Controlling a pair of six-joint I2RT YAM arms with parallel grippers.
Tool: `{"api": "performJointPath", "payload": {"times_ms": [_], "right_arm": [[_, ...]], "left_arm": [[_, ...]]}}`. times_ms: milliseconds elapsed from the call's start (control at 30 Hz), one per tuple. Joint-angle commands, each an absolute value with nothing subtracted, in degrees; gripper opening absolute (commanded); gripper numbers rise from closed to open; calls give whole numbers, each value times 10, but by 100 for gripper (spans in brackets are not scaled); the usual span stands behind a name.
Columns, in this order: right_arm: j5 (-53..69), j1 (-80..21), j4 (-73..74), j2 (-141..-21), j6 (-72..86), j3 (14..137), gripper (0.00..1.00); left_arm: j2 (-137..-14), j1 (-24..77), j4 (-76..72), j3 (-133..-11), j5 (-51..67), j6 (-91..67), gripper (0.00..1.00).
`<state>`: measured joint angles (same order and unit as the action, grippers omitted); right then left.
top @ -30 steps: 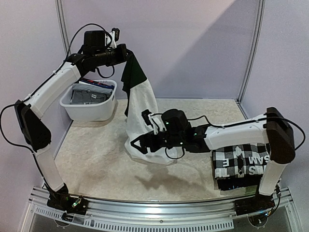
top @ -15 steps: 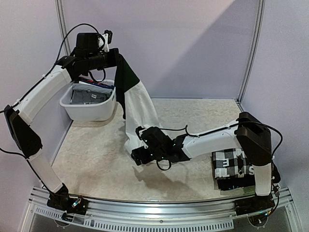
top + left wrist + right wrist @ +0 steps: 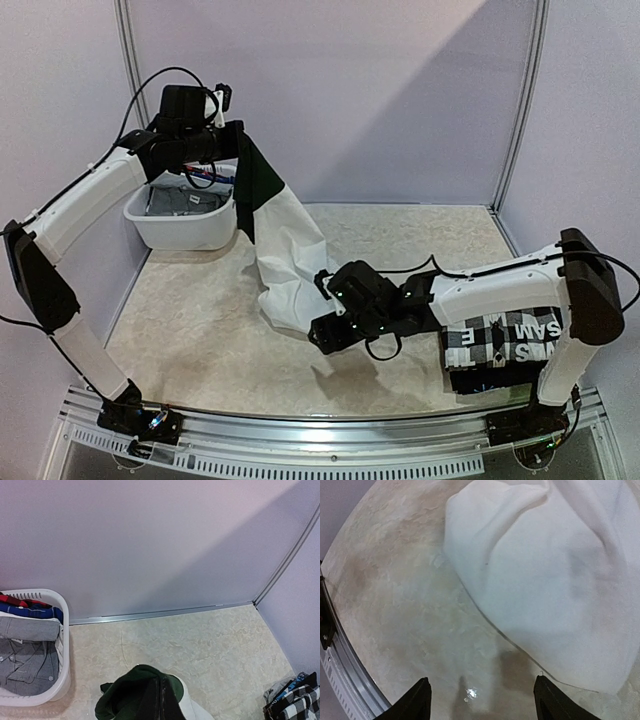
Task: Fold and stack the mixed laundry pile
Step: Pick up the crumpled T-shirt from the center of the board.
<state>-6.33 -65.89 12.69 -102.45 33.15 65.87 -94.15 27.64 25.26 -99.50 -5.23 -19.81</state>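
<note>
My left gripper [image 3: 230,141] is raised high at the back left and is shut on the dark part of the white cloth [image 3: 285,250]. The cloth hangs down, and its lower end rests on the table. In the left wrist view the dark green part [image 3: 131,695] bunches around my fingers. My right gripper [image 3: 322,336] is open and empty, low over the table just in front of the cloth's lower edge. The right wrist view shows the white cloth [image 3: 545,565] ahead of the open right gripper [image 3: 485,705]. The checkered shirt [image 3: 478,338] and the black piece with white letters [image 3: 522,334] lie folded in a stack at the right.
A white plastic basket [image 3: 190,232] stands at the back left, holding grey [image 3: 25,655] and blue [image 3: 30,611] garments. The basket rim [image 3: 64,630] is close to the hanging cloth. Walls enclose the table at the back and both sides. A metal rail [image 3: 320,450] runs along the near edge.
My right gripper moved from the cloth's lower end to the right and nearer, now off the cloth. My left gripper shifted slightly left with the cloth.
</note>
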Motion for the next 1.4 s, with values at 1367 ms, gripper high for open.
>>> {"api": "performJointPath", "payload": {"times_ms": [1367], "right_arm": [[-59,-576,158,-1302,219,948,57]], "left_arm": [[-888,263,270,-948,-84,-164,0]]}}
